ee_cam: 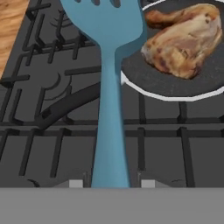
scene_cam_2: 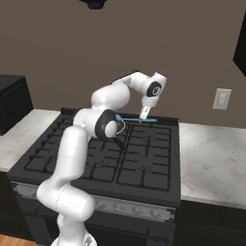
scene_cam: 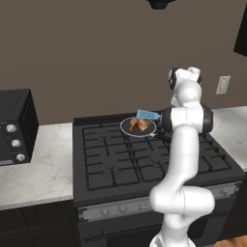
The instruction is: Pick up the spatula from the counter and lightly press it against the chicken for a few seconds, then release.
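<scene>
At the far left of the left base view, a black oven (scene_cam: 17,126) with three pale knobs stands on the marble counter (scene_cam: 46,169). Next to it is the black stove (scene_cam: 120,164), with grates across its whole top. A dark pan (scene_cam: 125,127) with a white rim sits on a rear burner, about midway across the stove. The browned chicken (scene_cam: 137,124) lies inside it. The blue spatula (scene_cam: 148,115) hangs in the air just behind the pan's right side. Its slotted blade points left toward the chicken, and its handle runs right behind the arm. Further right, a white outlet (scene_cam: 222,85) sits on the wall.

In the right base view the spatula (scene_cam_2: 134,118) is a thin teal bar, roughly level over the back of the stove (scene_cam_2: 144,163). The gripper (scene_cam_2: 143,115) comes down onto it from above, near its right end.

In the hand view a strip of wood floor (ee_cam: 11,22) fills the upper left corner, followed by the stove's grates (ee_cam: 43,131). The spatula (ee_cam: 109,87) rises up the middle, and its handle passes between the two finger tips (ee_cam: 75,183) of the gripper (ee_cam: 110,183), which are clamped on it. The blade overlaps the left rim of the pan (ee_cam: 175,87). Its right edge lies just beside the chicken (ee_cam: 186,39) — I cannot tell whether the two touch.
</scene>
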